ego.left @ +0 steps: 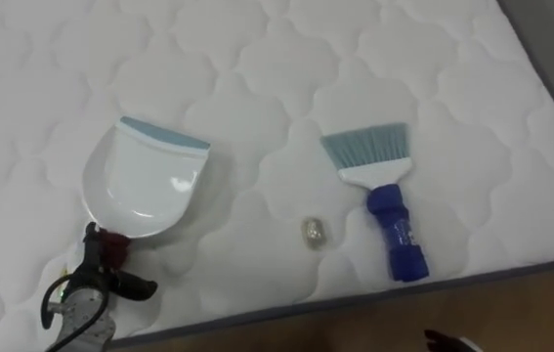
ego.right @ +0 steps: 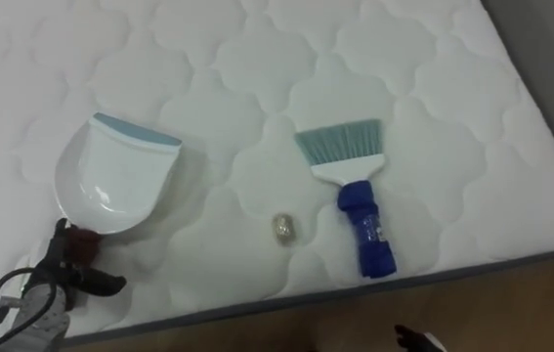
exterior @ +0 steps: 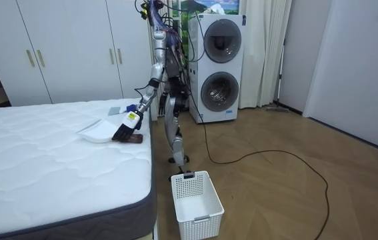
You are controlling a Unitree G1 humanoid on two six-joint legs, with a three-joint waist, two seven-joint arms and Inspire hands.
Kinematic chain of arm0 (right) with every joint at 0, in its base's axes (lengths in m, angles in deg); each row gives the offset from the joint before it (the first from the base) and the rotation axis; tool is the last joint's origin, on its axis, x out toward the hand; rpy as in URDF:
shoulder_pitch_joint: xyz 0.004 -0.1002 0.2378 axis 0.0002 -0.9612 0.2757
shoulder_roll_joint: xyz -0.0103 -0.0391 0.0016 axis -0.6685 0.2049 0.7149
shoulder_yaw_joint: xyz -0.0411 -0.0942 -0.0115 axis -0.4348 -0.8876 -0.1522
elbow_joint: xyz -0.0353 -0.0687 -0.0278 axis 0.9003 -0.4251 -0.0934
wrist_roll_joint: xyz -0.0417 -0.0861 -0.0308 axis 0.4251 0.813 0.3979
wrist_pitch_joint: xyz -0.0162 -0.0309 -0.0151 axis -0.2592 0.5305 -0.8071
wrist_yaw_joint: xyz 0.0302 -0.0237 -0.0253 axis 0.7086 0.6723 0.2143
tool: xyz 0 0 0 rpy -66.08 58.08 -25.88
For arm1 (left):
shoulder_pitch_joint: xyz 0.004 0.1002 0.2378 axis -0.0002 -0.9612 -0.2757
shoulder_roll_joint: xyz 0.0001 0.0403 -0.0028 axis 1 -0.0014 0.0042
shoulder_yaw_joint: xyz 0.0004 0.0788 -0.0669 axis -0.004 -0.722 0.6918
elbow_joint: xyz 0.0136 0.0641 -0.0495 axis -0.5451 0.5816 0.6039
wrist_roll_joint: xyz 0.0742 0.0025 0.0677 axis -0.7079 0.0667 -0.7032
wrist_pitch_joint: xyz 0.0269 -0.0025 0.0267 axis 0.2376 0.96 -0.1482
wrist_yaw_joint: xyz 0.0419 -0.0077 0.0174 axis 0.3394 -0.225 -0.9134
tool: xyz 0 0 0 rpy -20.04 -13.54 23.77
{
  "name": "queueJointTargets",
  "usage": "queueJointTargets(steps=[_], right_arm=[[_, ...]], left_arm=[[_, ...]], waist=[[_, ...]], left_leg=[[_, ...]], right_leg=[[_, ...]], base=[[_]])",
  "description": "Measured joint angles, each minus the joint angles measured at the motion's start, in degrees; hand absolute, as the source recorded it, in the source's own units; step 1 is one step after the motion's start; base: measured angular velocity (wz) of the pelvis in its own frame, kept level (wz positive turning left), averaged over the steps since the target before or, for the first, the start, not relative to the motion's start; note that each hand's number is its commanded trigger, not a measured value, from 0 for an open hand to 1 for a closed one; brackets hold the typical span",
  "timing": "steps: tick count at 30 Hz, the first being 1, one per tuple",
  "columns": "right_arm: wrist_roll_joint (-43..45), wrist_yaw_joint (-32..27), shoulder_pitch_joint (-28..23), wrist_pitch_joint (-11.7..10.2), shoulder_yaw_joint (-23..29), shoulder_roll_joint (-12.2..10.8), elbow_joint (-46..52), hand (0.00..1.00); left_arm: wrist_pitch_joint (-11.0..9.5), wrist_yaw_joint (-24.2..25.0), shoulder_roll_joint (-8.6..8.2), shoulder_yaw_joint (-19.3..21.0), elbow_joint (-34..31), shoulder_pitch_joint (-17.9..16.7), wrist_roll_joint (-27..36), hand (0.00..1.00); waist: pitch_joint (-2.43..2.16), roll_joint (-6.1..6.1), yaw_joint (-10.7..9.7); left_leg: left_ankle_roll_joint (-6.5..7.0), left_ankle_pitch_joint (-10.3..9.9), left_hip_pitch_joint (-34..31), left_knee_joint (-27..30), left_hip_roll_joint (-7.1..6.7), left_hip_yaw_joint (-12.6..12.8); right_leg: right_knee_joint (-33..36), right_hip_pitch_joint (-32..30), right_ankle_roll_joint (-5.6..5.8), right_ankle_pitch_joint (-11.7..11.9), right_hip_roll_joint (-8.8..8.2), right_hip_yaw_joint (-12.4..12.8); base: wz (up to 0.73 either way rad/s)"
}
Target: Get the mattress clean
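Your left hand at seven o'clock open around the dustpan's half-hidden handle, brush at three, blurry wad between, right hand cropped at five, state unclear

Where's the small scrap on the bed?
In the eye views the scrap lies on the mattress near its front edge, between the dustpan, left, and the brush, right.

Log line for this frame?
left hand: open around dustpan handle | brush: lying on mattress, untouched | scrap: between dustpan and brush | right hand: low, off bed
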Motion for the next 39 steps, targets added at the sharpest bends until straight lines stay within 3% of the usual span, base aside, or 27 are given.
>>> queueJointTargets(steps=[8, 13, 17, 25, 32, 39], right_arm=[[-1.50, -1.13, -0.28, 1.26, -0.02, 0.00, -0.05, 0.00], [-1.40, -1.61, -0.14, 1.34, -0.02, -0.01, -0.59, 0.00], [-1.45, -1.63, -0.18, 2.41, -0.11, -0.03, -1.22, 0.00], [-3.28, -1.93, 0.90, 2.56, -2.22, -0.03, -2.04, 0.00], [-8.48, -2.10, 0.99, 3.43, -3.79, -0.06, -2.49, 0.00], [-8.14, -2.01, 1.14, 3.71, -3.87, -0.11, -2.57, 0.00]], left_arm=[[2.58, 0.01, 0.53, 0.01, 0.32, 0.27, -0.04, 1.00], [4.88, 1.11, 0.60, 0.25, 3.77, 2.82, -0.10, 1.00], [6.47, 3.34, 0.59, -2.11, 5.86, 4.34, -0.15, 1.00], [7.17, 4.78, 0.51, -2.63, 7.00, 4.99, -0.10, 1.00], [7.45, 5.04, 0.51, -3.86, 7.25, 5.02, -0.13, 1.00], [7.49, 6.14, 0.88, -3.84, 7.87, 5.23, -0.18, 1.00]], waist=[[-0.02, 0.36, -0.01], [-0.05, 0.42, 0.01], [-0.03, 0.47, -0.26], [0.07, 0.49, -0.76], [0.20, 0.05, -1.01], [0.25, -0.42, -1.57]], left_leg=[[0.08, -0.05, -0.14, -0.02, 0.05, 0.57], [0.09, -0.06, -0.63, 0.19, 0.09, 1.28], [0.09, -0.06, -0.76, 0.63, 0.22, 1.48], [0.09, -0.08, -1.01, 1.11, 0.75, 2.66], [0.10, -0.08, -1.75, 1.28, 0.77, 2.94], [0.10, -0.08, -2.07, 2.02, 0.72, 3.23]], right_leg=[[0.30, -0.57, -0.01, 0.00, 0.00, 0.51], [1.11, -1.63, 0.00, 0.00, -0.07, 1.01], [1.62, -1.77, -0.01, 0.00, -0.08, 1.02], [2.08, -2.38, -0.56, 0.02, -0.05, 0.75], [2.16, -3.00, -0.56, 0.00, -0.09, 0.81], [3.15, -3.48, -0.54, -0.42, -0.33, 0.90]], base=[[-0.03], [-0.07], [0.00], [-0.05], [0.00], [0.01]])
